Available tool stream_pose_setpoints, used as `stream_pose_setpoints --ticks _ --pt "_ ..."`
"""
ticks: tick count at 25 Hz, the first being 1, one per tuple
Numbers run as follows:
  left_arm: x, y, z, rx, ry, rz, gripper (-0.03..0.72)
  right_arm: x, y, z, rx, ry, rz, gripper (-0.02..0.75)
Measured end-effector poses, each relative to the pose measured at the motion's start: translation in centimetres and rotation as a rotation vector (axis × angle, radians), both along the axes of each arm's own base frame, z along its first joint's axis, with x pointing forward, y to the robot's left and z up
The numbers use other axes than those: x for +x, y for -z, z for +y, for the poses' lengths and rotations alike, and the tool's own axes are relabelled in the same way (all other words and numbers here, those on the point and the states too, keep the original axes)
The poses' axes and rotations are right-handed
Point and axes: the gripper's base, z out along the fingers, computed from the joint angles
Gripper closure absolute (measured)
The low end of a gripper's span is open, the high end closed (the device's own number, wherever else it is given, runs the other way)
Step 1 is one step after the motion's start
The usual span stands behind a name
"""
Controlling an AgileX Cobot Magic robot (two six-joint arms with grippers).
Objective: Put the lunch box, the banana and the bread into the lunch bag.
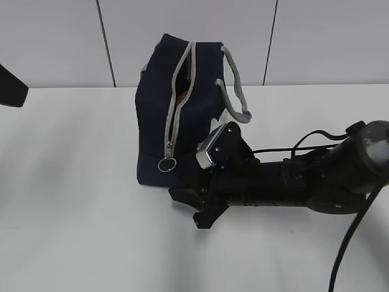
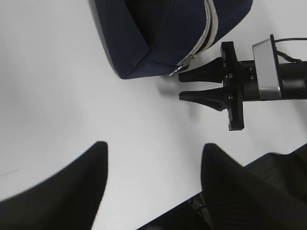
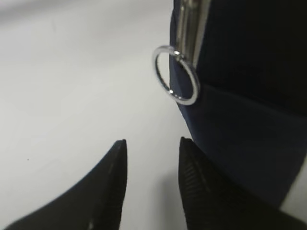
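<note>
The navy lunch bag (image 1: pixel 155 115) stands upright at the table's middle, with its grey zipper (image 1: pixel 177 103) partly open down the front. The ring pull (image 1: pixel 167 164) hangs low on it. Something brownish shows through the gap; I cannot tell what it is. My right gripper (image 1: pixel 179 190) is open and empty, low at the bag's front corner, with the ring pull (image 3: pixel 176 74) just ahead of its jaws (image 3: pixel 153 141). My left gripper (image 2: pixel 153 148) is open and empty, held high above the bare table to the left. The lunch box, banana and bread are not in view.
The bag's grey webbing handles (image 1: pixel 236 91) hang over its right side. The right arm (image 1: pixel 304 179) lies across the table's right half with a black cable (image 1: pixel 346 243). A dark part of the left arm (image 1: pixel 11 86) shows at the left edge. The table's near edge (image 2: pixel 201 196) shows below the left gripper.
</note>
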Motion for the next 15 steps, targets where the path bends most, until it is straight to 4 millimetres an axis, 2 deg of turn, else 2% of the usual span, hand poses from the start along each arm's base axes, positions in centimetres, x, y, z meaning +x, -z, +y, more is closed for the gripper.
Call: stream_pose_setpoints --ticks 7,15 --pt "0.0 0.0 0.0 0.000 0.000 0.001 0.257 0.2 -1.3 0.2 0.091 0.019 -0.026 0.470" --pt "0.0 0.0 0.0 0.000 0.000 0.001 0.257 0.4 -1.5 0.2 0.121 0.044 -0.027 0.470"
